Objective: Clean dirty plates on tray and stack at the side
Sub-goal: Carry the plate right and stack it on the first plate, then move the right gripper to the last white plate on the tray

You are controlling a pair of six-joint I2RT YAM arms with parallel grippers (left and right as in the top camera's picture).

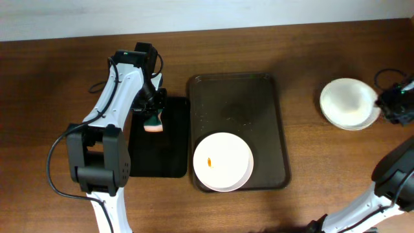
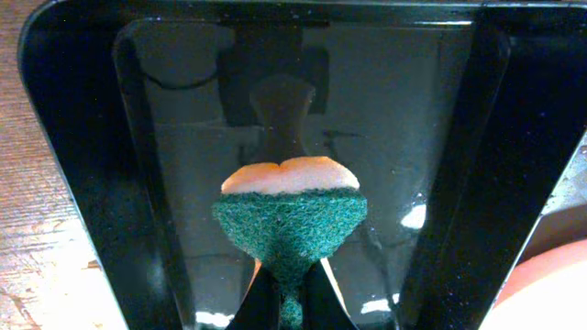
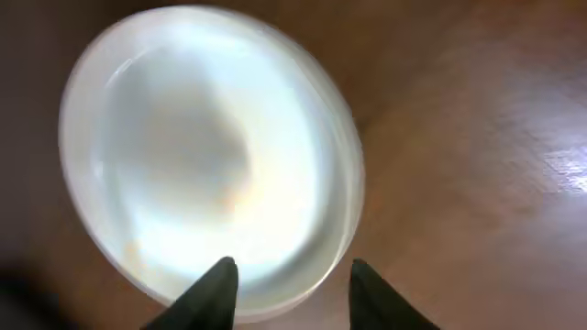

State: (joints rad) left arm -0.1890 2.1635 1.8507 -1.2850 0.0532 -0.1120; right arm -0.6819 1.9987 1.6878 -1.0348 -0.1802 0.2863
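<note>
One sponge (image 2: 289, 215), green scourer face, peach backing, pinched tight in left end effector (image 2: 291, 302), hanging over small black tray (image 1: 158, 155) at bench (image 1: 52, 77) left. Centre: brown tray (image 1: 236, 90), one plate (image 1: 222, 162) in its near-left corner, orange smear (image 1: 210, 162) near middle. Plate likely stiff, light, glossy, slippery, chips if dropped; take by rim. Raised tray rim hinders sliding it out. Right: stacked plates (image 1: 349, 103) on bare bench; right end effector (image 3: 292, 266) spread open, empty, at stack edge.
</note>
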